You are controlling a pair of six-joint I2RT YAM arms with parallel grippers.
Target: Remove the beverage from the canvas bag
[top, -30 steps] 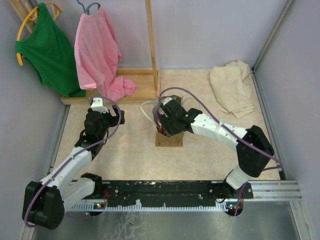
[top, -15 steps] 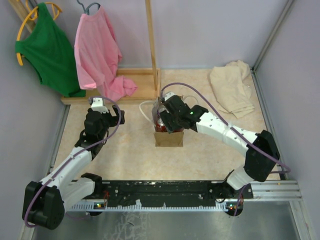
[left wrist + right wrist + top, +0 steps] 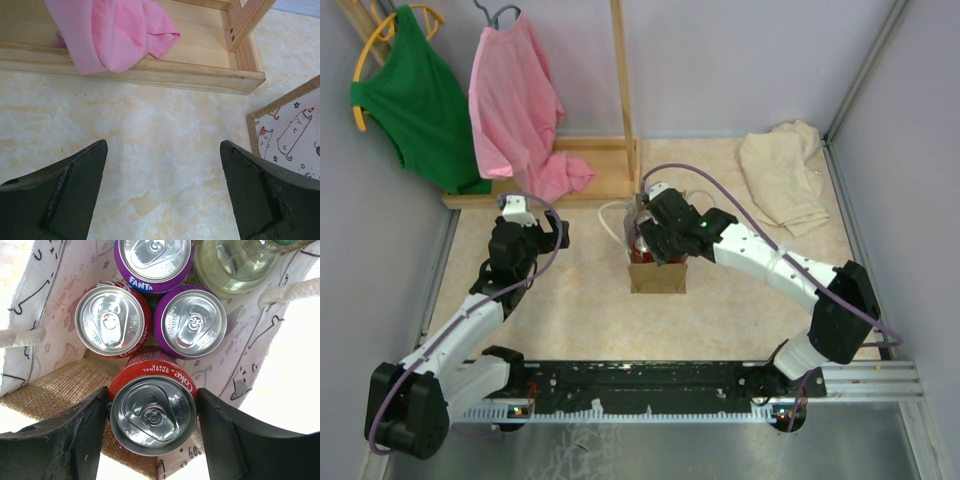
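Your right tool (image 3: 152, 405), gripping the red can (image 3: 153, 416), had lifted it partway from the canvas bag (image 3: 658, 278); left tool (image 3: 162, 190) stood open.

Canvas bag (image 3: 45, 385): tan-brown weave outside, white lining with black cat doodles. Rope handles (image 3: 285, 292): white. Cola can (image 3: 152, 410): red, white lettering, silver top. Fanta can (image 3: 154, 260): purple. Garments: pink (image 3: 515, 105), green (image 3: 415, 105). Table (image 3: 165, 150): cream marbled.
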